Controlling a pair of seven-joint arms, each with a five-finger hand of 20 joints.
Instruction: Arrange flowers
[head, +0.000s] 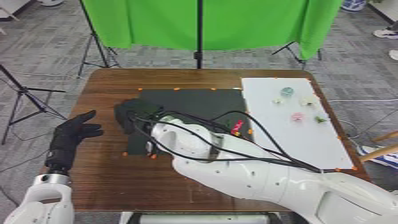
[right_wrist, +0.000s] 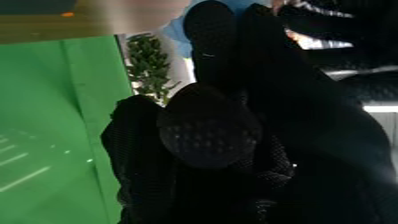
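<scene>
The right hand (head: 138, 112) is over the far left part of a dark mat (head: 191, 95); I can't tell whether it is spread, pressed together or pinching anything. The left hand (head: 71, 134) is open, its fingers loosely spread, near the table's left edge.

I count five small flower-like pieces on the white sheet (head: 322, 150) to the right: one blue-green (head: 287, 92), two pale, one pink (head: 297, 117) and one green (head: 321, 119). One red piece (head: 237, 127) lies on the dark mat's right side. In the wrist view, green leaves (right_wrist: 149, 62) show beside the right hand; I can't tell whether they touch.

The right arm (head: 258, 175) and its black cables (head: 253, 120) block part of the mat. Beyond the brown table (head: 111, 185) hangs one green cloth (head: 151, 22), with a black pole (head: 199, 32) before it.
</scene>
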